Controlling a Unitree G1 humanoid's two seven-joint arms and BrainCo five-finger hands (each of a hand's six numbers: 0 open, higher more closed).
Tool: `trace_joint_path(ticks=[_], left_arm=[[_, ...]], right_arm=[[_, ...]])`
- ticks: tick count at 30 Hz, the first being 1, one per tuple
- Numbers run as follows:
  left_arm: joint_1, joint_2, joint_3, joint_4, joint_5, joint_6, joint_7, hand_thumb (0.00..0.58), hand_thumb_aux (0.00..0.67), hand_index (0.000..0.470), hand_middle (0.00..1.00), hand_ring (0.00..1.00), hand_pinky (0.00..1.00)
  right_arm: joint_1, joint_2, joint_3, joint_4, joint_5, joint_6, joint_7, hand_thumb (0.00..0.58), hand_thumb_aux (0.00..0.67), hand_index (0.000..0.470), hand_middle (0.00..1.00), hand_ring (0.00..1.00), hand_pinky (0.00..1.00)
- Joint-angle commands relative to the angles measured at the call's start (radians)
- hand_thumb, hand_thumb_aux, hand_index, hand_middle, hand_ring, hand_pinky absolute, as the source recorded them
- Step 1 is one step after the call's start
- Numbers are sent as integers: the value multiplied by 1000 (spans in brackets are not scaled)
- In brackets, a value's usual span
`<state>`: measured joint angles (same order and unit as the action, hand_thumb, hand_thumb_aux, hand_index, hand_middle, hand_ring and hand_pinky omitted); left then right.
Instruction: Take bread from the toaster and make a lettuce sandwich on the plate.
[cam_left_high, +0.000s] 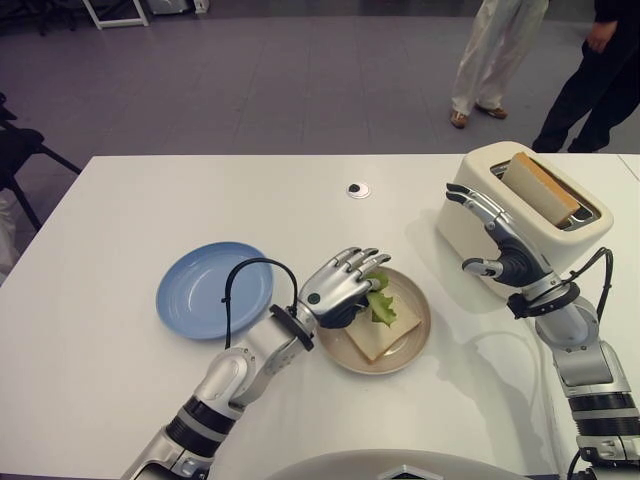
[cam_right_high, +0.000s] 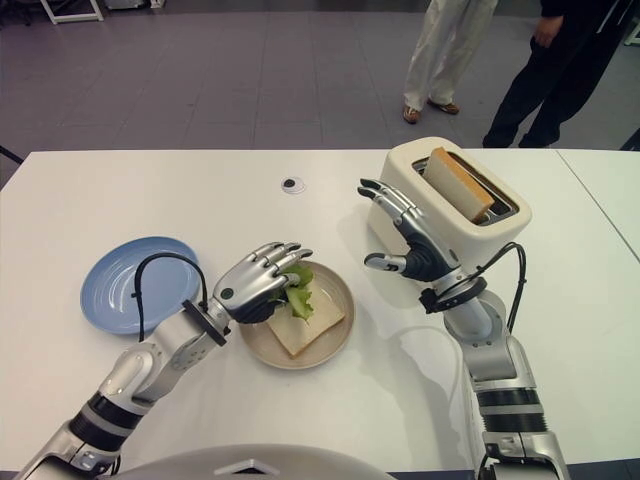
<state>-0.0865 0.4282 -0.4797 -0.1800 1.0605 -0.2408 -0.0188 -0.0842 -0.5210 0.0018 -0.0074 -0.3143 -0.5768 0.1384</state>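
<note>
One lettuce leaf (cam_left_high: 381, 300), partly hidden, is under the open left hand atop bread (cam_left_high: 385, 338) on the plate (cam_left_high: 423, 312); right hand (cam_left_high: 508, 248) with fingers spread beside toaster (cam_left_high: 478, 172).

Silver robot hand (cam_left_high: 340, 288), black cable (cam_left_high: 250, 261), grey arm (cam_left_high: 225, 385).

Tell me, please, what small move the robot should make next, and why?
Probably lift the open right hand to the toast standing in the toaster and grasp it. The plate holds one bread slice with lettuce under the left hand, so only the top piece seems missing.
</note>
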Motion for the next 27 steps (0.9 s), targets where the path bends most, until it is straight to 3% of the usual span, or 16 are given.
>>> trace_joint_path(ticks=[1, 7, 8, 9, 10, 11, 12, 20, 27], left_arm=[[-3, 1, -24, 35, 23, -3, 6, 580, 670, 470, 0, 0, 0], [4, 13, -28, 50, 26, -4, 9, 580, 670, 470, 0, 0, 0], [6, 14, -29, 48, 26, -5, 9, 578, 631, 442, 0, 0, 0], [8, 15, -30, 47, 26, -6, 8, 554, 528, 370, 0, 0, 0], [10, 16, -31, 46, 26, -7, 8, 452, 355, 249, 0, 0, 0], [13, 19, -30, 42, 26, -8, 7, 136, 84, 59, 0, 0, 0], [15, 23, -28, 38, 27, -8, 7, 0, 0, 0, 0, 0, 0], [42, 72, 5, -14, 34, 0, 0, 0, 0, 0, 0, 0, 0], [176, 116, 134, -167, -74, 5, 21, 0, 0, 0, 0, 0, 0]], right_arm=[[3, 4, 11, 0, 9, -2, 17, 0, 0, 0, 0, 0, 0], [0, 6, 19, 2, 9, -11, 28, 0, 0, 0, 0, 0, 0], [0, 7, 19, 2, 9, -12, 30, 0, 0, 0, 0, 0, 0], [1, 7, 20, 2, 8, -14, 32, 0, 0, 0, 0, 0, 0], [1, 7, 21, 2, 8, -16, 34, 0, 0, 0, 0, 0, 0], [2, 7, 22, 2, 6, -17, 35, 0, 0, 0, 0, 0, 0], [2, 7, 24, 2, 4, -18, 36, 0, 0, 0, 0, 0, 0], [-3, 1, 33, 11, -1, -33, 39, 0, 0, 0, 0, 0, 0], [-31, -51, -44, -11, -34, -32, 10, 0, 0, 0, 0, 0, 0]])
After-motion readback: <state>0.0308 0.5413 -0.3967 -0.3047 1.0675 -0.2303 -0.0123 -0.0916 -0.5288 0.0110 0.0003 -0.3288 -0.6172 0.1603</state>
